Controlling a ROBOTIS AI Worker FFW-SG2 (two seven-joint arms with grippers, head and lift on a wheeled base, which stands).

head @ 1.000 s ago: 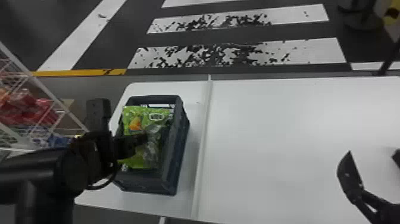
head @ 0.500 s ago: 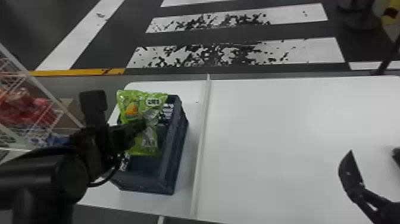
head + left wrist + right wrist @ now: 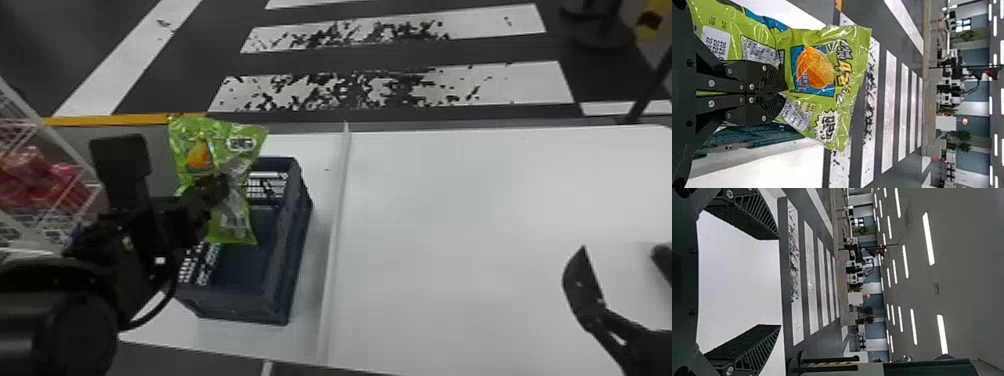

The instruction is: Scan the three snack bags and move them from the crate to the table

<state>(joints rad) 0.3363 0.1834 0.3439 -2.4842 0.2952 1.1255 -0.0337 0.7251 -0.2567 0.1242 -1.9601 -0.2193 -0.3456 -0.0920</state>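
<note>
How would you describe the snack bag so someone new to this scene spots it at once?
Start with the white table, then the dark crate on its left part. Overlapping that crate's far left corner in the head view is the snack bag, pinched in the left pincer. It is shiny green with an orange chip on blue, unlike the red packs farther left.

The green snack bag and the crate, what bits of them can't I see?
- Green snack bag, left wrist view: pinched part, behind the left gripper; one end, cut off by the top edge.
- Crate, head view: far left part, behind the bag and left gripper.
</note>
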